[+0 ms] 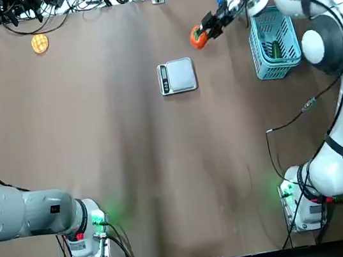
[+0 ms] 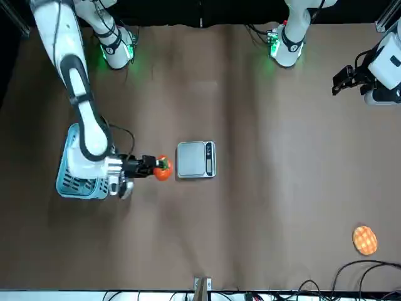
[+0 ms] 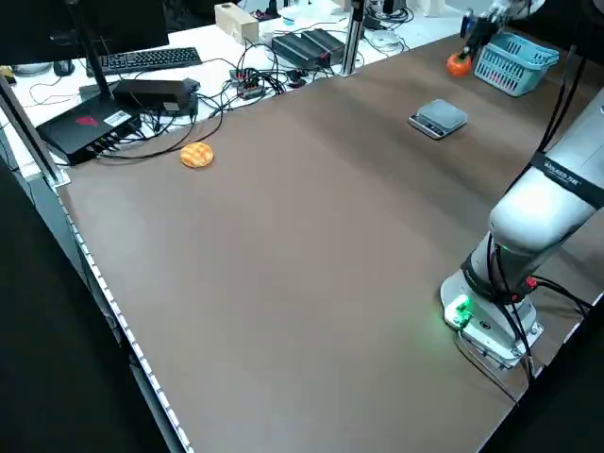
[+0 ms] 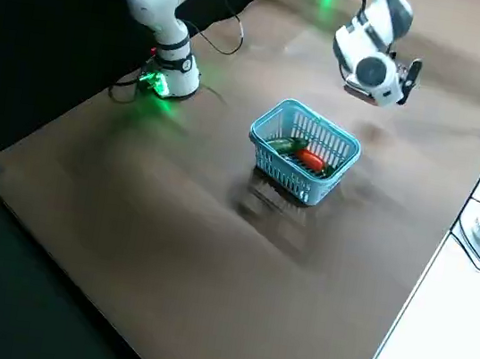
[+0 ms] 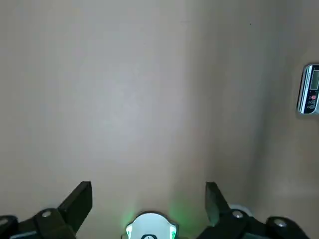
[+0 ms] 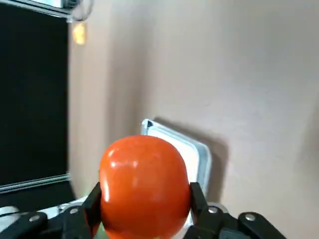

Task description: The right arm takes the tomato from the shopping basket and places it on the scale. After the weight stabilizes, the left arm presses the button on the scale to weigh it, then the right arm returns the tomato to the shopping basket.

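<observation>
My right gripper [image 1: 201,34] is shut on the orange-red tomato [image 1: 197,37] and holds it in the air between the light-blue shopping basket [image 1: 256,56] and the silver scale [image 1: 178,76]. From the front, the tomato [image 2: 162,169] hangs just beside the scale [image 2: 195,160]. The right wrist view shows the tomato [image 6: 144,181] clamped between both fingers, with the scale [image 6: 189,147] behind it. My left gripper [image 5: 148,191] is open and holds nothing; it hovers over bare table at the robot's left, with the scale's display edge [image 5: 310,89] far off.
The basket [image 4: 290,182] holds a green vegetable [image 4: 281,145] and a red item [image 4: 311,160]. A yellow-orange waffle-like round [image 1: 40,43] lies at the far left corner. Cables, a keyboard and boxes line the far edge beyond the table.
</observation>
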`<state>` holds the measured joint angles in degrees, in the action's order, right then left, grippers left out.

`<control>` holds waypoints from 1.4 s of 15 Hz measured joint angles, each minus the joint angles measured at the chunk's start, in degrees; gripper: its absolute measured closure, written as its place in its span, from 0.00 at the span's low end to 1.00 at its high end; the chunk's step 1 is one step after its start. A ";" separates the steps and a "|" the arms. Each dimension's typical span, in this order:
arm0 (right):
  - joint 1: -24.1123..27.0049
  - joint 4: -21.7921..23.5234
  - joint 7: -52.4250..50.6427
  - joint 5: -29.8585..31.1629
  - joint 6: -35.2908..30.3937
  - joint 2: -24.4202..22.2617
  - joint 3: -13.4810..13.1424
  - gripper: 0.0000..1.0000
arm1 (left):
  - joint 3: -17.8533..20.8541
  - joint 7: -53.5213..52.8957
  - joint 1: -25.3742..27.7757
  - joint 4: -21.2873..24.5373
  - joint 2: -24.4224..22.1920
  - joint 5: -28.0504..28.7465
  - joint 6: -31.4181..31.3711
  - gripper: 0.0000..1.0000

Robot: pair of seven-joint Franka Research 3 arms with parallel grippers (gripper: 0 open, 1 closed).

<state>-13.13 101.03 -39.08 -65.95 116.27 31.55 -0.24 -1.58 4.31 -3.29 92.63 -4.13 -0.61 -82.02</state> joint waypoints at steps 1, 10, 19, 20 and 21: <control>-0.02 -0.73 4.07 4.76 -0.01 -1.87 -0.94 0.29 | 0.00 0.00 0.00 0.00 0.00 0.00 0.00 0.00; 1.59 -2.73 36.30 56.66 -3.76 -16.38 -4.47 0.29 | -0.02 0.00 -0.05 0.01 0.00 0.00 0.02 0.00; 10.27 0.94 36.45 65.23 -3.22 -15.73 -5.30 0.29 | -0.01 0.00 -0.02 0.03 0.00 0.00 0.05 0.00; 10.52 1.02 36.47 65.30 -3.21 -15.38 -5.30 0.29 | -0.01 0.00 -0.02 0.03 0.00 0.00 0.05 0.00; 10.73 1.14 36.49 65.34 -3.12 -14.86 -5.31 0.29 | -0.01 0.00 -0.01 0.04 0.00 0.00 0.05 0.00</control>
<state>-2.40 102.17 -2.59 -0.61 113.15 16.68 -5.54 -1.59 4.31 -3.30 92.66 -4.13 -0.61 -81.97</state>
